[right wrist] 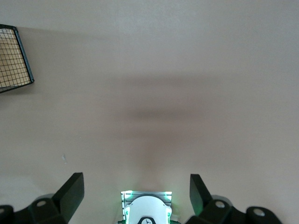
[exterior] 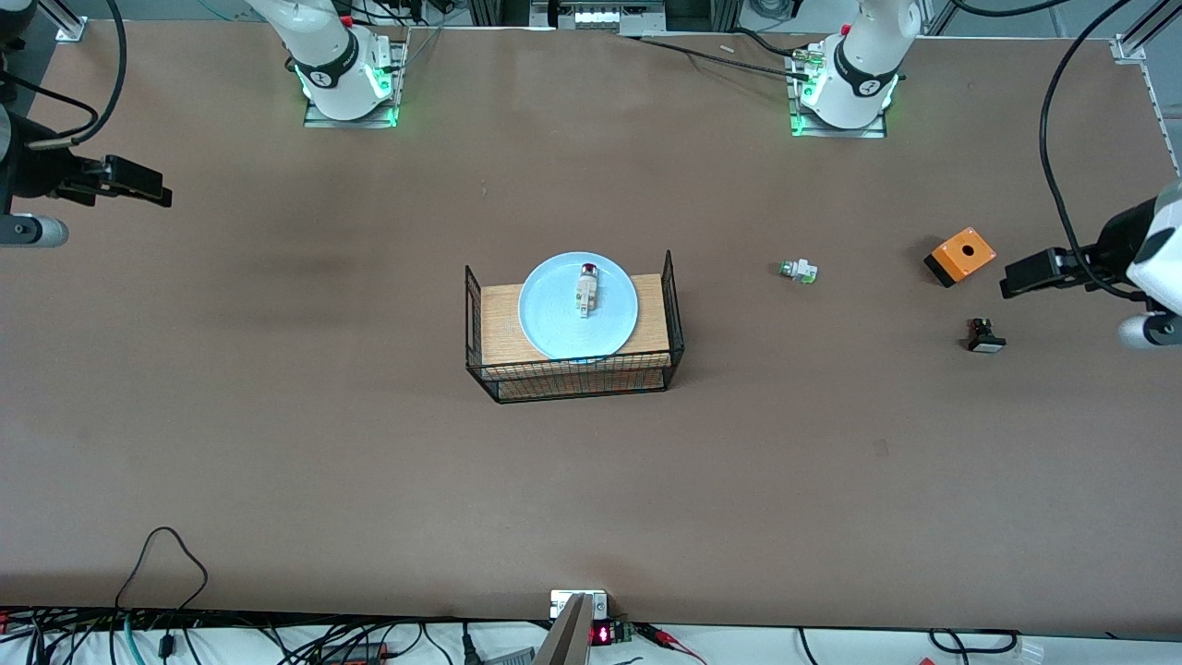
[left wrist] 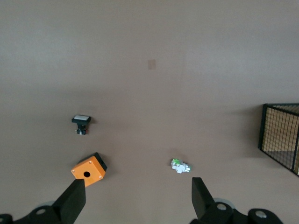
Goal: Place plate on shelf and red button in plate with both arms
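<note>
The pale blue plate [exterior: 554, 325] rests on a wooden board [exterior: 499, 323] inside a black wire basket [exterior: 572, 379] at the middle of the table. The red button [exterior: 587, 288] lies on its side on the plate, its dark red cap toward the robots' bases. My left gripper [exterior: 1025, 275] [left wrist: 138, 186] hangs open and empty over the table at the left arm's end, beside an orange box. My right gripper [exterior: 138, 185] [right wrist: 135, 179] hangs open and empty over bare table at the right arm's end. Neither wrist view shows the plate or the red button.
An orange box [exterior: 960, 255] [left wrist: 88, 170], a black button with a white face [exterior: 985, 335] [left wrist: 81, 123] and a white part with a green tip [exterior: 798, 271] [left wrist: 180, 165] lie toward the left arm's end. A basket corner [left wrist: 280, 135] [right wrist: 14, 58] shows in both wrist views.
</note>
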